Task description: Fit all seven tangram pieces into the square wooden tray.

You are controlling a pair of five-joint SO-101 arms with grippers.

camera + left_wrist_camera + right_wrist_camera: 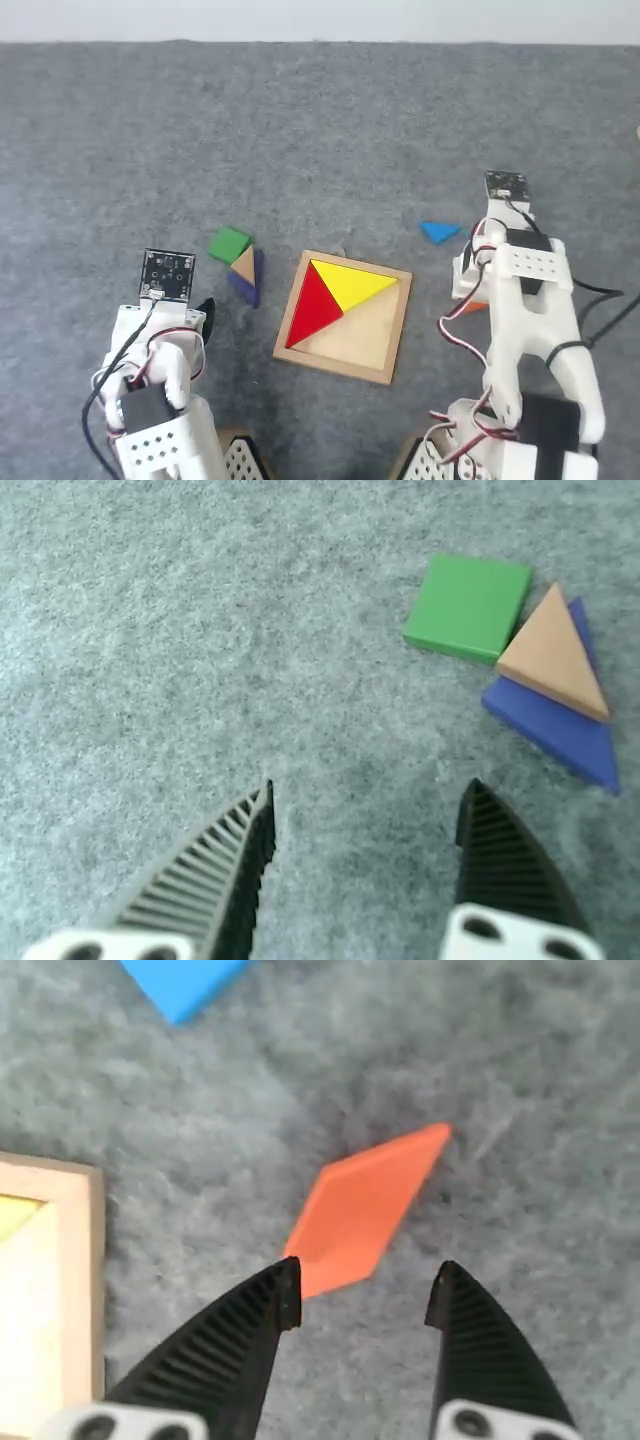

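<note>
A square wooden tray (332,364) lies at the middle of the grey felt-covered bench (320,140), turned slightly so that one side roughly faces 12 o'clock. Two pieces sit in it. A large red triangle (312,305) fills the 9 o'clock part and a large yellow triangle (350,283) fills the 12 o'clock part, and the two meet along one edge. The tray floor from 3 to 6 o'clock is bare wood.

At 10 o'clock from the tray, well apart from it, three pieces lie in a cluster. A green square (468,607) is right against a tan wooden triangle (553,655), which lies partly on top of a dark blue piece (555,725). That piece's full outline is hidden. A small bright blue triangle (439,231) lies alone at 2 o'clock from the tray.

An orange parallelogram (365,1208) lies flat on the felt at 3 o'clock from the tray, clear of its rim.

The left hand (370,788) is at 8 o'clock from the tray with its jaws spread wide and nothing between them. The cluster lies beyond its tips.

The right hand (367,1266) is also spread open and holds nothing. It is above the near end of the orange parallelogram, with one fingertip over that piece's corner. I cannot tell whether they touch.
</note>
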